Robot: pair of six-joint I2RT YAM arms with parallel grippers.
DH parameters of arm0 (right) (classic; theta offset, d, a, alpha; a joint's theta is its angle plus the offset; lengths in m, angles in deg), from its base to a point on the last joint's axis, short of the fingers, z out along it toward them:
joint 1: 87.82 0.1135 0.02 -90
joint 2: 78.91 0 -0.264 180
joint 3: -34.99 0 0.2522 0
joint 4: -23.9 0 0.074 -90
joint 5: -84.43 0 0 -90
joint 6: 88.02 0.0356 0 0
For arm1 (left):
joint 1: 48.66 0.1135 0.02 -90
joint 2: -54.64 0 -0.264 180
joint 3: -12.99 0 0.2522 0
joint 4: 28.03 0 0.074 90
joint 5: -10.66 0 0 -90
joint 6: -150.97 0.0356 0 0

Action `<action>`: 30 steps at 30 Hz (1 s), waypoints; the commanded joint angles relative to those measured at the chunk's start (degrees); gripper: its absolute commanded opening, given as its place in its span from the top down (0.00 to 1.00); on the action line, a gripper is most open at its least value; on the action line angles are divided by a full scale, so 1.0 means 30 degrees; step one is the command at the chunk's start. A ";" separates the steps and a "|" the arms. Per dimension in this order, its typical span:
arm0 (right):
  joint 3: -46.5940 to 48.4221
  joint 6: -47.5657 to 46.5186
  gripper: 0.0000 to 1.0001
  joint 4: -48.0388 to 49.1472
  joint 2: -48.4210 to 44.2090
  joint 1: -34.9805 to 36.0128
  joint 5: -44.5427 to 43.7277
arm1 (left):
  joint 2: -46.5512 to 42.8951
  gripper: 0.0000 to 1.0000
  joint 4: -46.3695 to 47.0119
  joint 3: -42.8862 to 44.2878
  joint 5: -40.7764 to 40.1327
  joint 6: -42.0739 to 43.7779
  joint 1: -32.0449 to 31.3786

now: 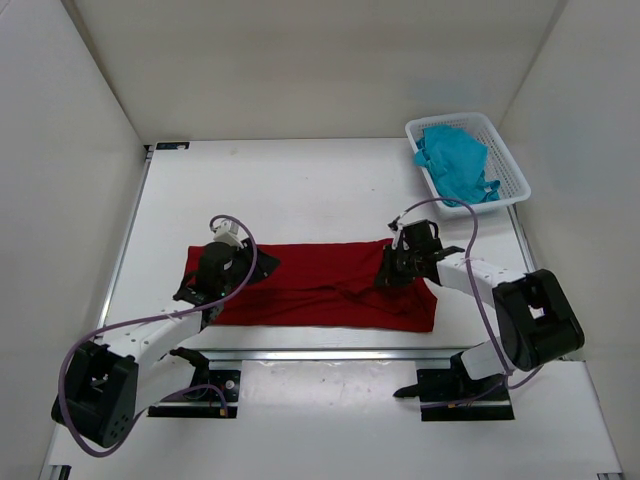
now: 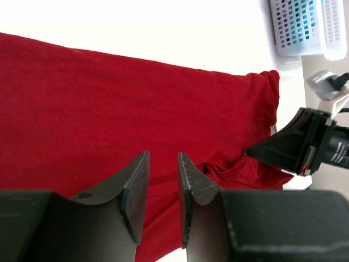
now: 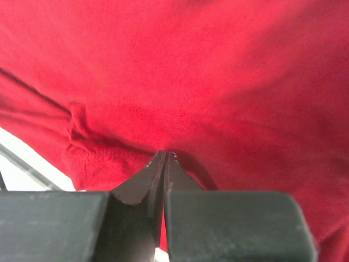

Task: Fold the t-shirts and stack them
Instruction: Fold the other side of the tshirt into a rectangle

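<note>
The dark red t-shirt point(image 1: 320, 285) lies as a long flat band across the near middle of the table, bunched in wrinkles near its right end. My left gripper point(image 1: 262, 262) is over its left part, jaws open with only cloth behind them point(image 2: 162, 155). My right gripper point(image 1: 385, 278) is at the wrinkled right part, shut with its tips pinching red cloth point(image 3: 165, 154). The teal-blue t-shirt point(image 1: 455, 160) lies crumpled in the basket. The lavender shirt is out of view.
The white mesh basket point(image 1: 450, 119) stands at the far right corner of the table point(image 1: 300, 190) and shows in the left wrist view point(image 2: 305, 27). White walls enclose the left, back and right. A metal rail runs along the near edge point(image 1: 320, 353).
</note>
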 commanded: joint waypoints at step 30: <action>0.2491 -0.0381 1.00 -0.1563 0.1732 -0.0100 -0.1851 | -0.0732 0.62 0.0004 0.0488 -0.0099 0.0484 -0.1056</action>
